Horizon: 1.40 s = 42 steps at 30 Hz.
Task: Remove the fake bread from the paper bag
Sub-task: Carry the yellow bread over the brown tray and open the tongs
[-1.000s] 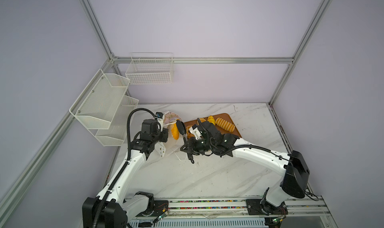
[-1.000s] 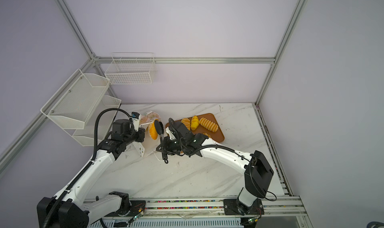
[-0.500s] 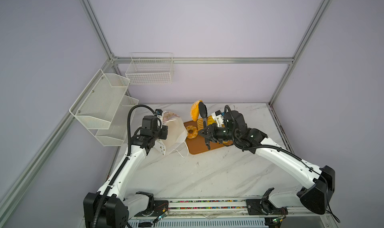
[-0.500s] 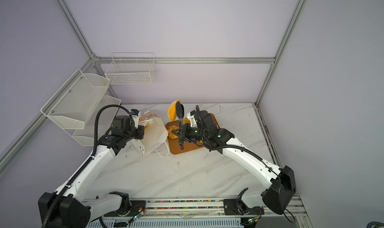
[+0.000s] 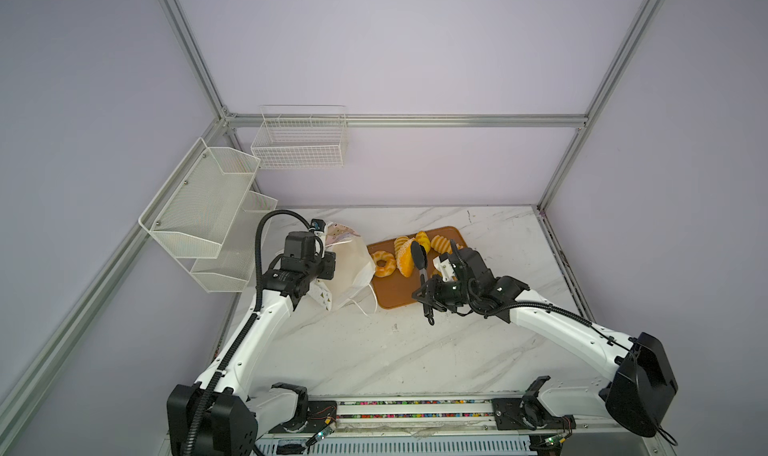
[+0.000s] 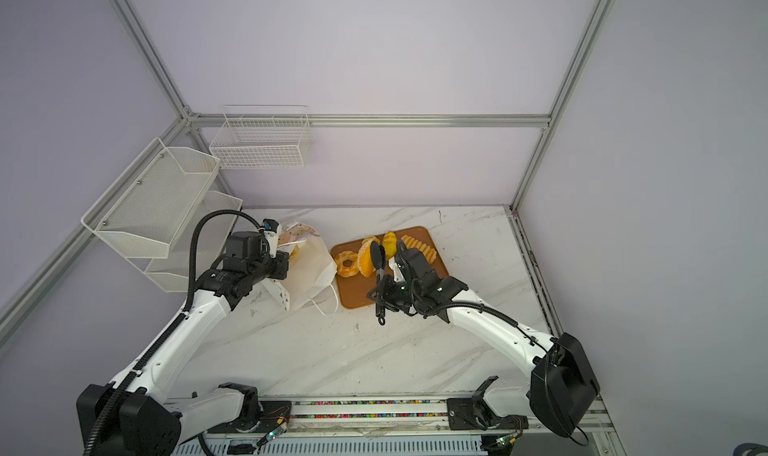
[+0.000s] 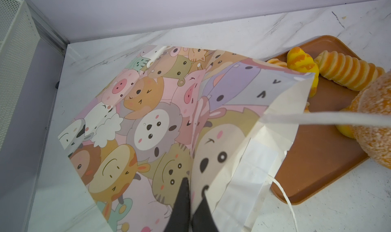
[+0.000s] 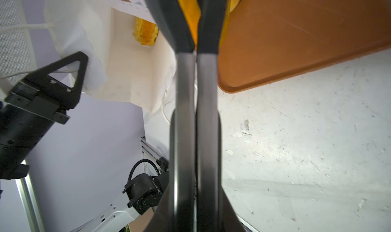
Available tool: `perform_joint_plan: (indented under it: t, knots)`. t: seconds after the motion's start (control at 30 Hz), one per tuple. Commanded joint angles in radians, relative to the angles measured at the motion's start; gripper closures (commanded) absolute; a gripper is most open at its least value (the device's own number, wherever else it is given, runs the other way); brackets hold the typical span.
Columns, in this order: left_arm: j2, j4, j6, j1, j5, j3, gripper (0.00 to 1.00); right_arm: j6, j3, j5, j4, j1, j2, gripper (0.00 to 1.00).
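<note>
Left hand [image 7: 191, 190] tight on paper bag [image 7: 148, 125], right hand [image 5: 427, 296] tight on tongs [image 5: 422, 269] (bread [image 5: 404, 260] between).

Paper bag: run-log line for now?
left gripper shut on cartoon-print white paper bag | right gripper shut on black tongs clamping sugared golden oval bread

No writing, number or brand can be read anywhere; the paper bag [image 7: 148, 125] carries only cartoon animals and small triangles.
</note>
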Motion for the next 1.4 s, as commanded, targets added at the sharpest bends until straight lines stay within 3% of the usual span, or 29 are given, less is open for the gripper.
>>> perform_joint_plan:
  t: [0.0, 0.5, 0.77, 0.93, 1.13, 1.37]
  knots:
    - [0.006, -0.007, -0.014, -0.002, 0.009, 0.115, 1.00, -0.024, -0.038, 0.010, 0.067, -0.003, -0.022, 1.00]
    - [-0.031, -0.036, -0.002, -0.002, -0.008, 0.099, 1.00, -0.183, -0.061, -0.017, 0.086, -0.109, 0.133, 1.00]
    - [-0.041, -0.039, 0.009, -0.002, -0.018, 0.081, 1.00, -0.184, -0.090, -0.098, 0.195, -0.118, 0.207, 1.00]
    - [-0.027, -0.045, 0.011, -0.001, -0.017, 0.094, 1.00, -0.184, -0.089, -0.068, 0.189, -0.117, 0.243, 1.00]
    - [-0.025, -0.045, 0.013, -0.001, -0.023, 0.101, 1.00, -0.289, 0.015, 0.084, -0.031, -0.117, 0.261, 0.77]
    - [-0.025, -0.049, 0.018, 0.000, -0.022, 0.096, 1.00, -0.317, 0.105, 0.186, -0.170, -0.117, 0.238, 0.63]
